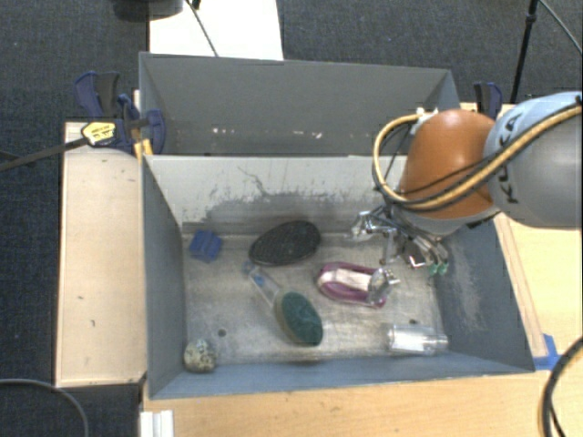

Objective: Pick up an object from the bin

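Hidden and unclear
The pincer (384, 279) covers the right end of the purple-and-white object (344, 283); the arm (537, 167) runs off the right edge; the clear item (417, 340) near right is too faint to identify.

The grey bin (291, 107) holds a blue block (206, 245), black oval (285, 242), green oval (301, 319), purple-white piece (346, 284) and speckled stone (199, 356).

I see my bin (228, 321) holding a blue block (206, 245) far-left, a speckled stone (199, 355) in the near-left corner, a clear vial (416, 340) near-right, and a black oval (285, 242), green oval (301, 319) and purple piece (344, 284) mid-floor.
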You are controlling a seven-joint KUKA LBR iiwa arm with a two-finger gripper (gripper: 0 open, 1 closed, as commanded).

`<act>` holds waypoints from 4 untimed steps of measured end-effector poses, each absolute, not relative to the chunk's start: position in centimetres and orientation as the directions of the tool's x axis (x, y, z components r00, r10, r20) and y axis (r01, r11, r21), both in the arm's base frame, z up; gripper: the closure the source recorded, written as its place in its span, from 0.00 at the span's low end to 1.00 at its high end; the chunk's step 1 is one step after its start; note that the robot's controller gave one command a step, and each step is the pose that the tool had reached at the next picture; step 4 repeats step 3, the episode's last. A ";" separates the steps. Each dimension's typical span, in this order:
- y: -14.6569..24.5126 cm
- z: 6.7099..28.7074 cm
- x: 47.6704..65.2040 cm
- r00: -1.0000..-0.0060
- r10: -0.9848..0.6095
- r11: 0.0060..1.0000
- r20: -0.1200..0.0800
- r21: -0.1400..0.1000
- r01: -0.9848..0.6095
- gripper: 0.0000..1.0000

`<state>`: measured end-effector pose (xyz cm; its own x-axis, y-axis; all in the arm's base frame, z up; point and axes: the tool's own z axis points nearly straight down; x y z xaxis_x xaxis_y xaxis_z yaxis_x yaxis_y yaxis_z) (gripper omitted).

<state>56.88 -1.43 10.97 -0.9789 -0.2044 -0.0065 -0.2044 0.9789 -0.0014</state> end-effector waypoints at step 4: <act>-1.2 22.0 53.5 -0.995 -0.103 0.995 -0.010 -0.001 -0.103 1.00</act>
